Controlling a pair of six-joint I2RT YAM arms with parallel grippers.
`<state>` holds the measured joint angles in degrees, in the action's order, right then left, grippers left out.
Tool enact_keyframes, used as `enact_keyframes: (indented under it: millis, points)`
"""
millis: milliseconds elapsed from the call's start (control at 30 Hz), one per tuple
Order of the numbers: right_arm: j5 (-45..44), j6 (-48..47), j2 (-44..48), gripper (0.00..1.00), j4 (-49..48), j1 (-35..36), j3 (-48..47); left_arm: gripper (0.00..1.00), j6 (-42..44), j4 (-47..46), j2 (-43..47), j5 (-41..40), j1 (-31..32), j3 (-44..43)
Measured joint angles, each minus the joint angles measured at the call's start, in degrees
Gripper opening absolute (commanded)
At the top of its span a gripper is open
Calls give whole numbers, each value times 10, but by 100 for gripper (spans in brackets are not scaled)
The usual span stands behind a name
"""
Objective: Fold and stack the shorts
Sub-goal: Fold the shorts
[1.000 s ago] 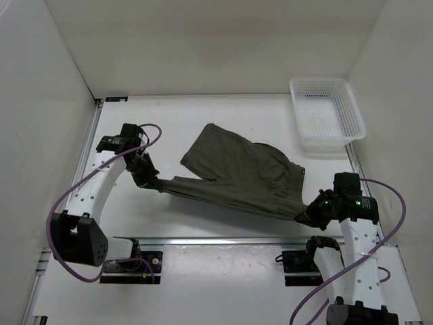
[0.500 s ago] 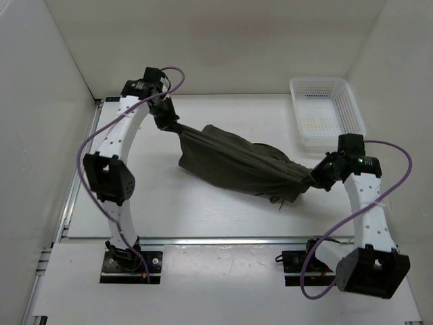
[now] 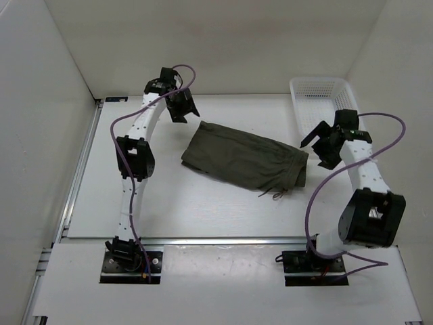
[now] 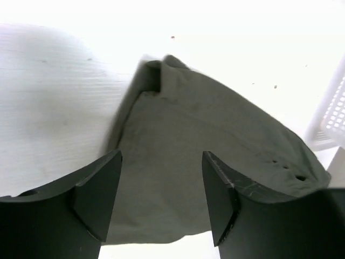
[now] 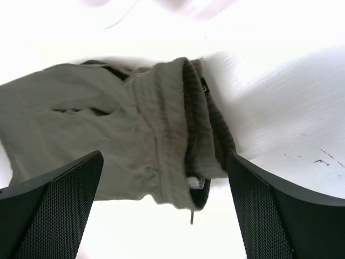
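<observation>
The dark olive shorts point(image 3: 243, 160) lie folded in a flat band across the middle of the table, with the drawstring point(image 3: 272, 194) trailing off the near edge. My left gripper point(image 3: 183, 114) hovers open just beyond the shorts' far-left corner, holding nothing. In the left wrist view, the shorts point(image 4: 215, 156) show between the spread fingers point(image 4: 94, 199). My right gripper point(image 3: 316, 150) stands open just off the waistband end on the right. The right wrist view shows the ribbed waistband point(image 5: 199, 129) and a dangling cord tip point(image 5: 191, 217) between wide-apart fingers point(image 5: 54, 210).
A white mesh basket point(image 3: 318, 101) stands at the far right corner, right behind my right arm; its corner shows in the left wrist view point(image 4: 335, 113). White walls close the table on the left, back and right. A metal rail point(image 3: 216, 240) runs along the near edge.
Both grippers carried the shorts' near edge to the far side, folding them over, then opened and let go. The shorts now lie flat and the grippers have drawn clear.
</observation>
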<state>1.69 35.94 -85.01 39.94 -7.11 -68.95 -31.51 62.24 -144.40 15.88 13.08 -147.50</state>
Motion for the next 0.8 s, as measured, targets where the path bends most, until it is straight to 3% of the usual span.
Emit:
enact_keyframes:
  millis: [133,167,233,300,400,467,567,800]
  points:
    - [-3,-4,102,92,-7,0,63,75,32,-14,79,-20,-7,118]
    - [-2,-5,128,92,-4,1,81,71,40,-15,103,-27,-8,148]
    - [-1,-5,170,92,4,1,120,50,55,-14,160,-42,-7,220]
    - [5,-6,188,97,9,1,158,45,68,-12,210,-52,-7,280]
    - [33,-7,178,99,18,1,202,62,81,-15,263,-49,-7,370]
    - [48,-10,168,99,21,1,213,80,83,-19,273,-36,-7,421]
    - [62,-21,147,99,14,1,213,90,79,-31,264,-17,-7,489]
    - [64,-49,50,99,-12,1,185,91,74,-55,209,-3,-2,523]
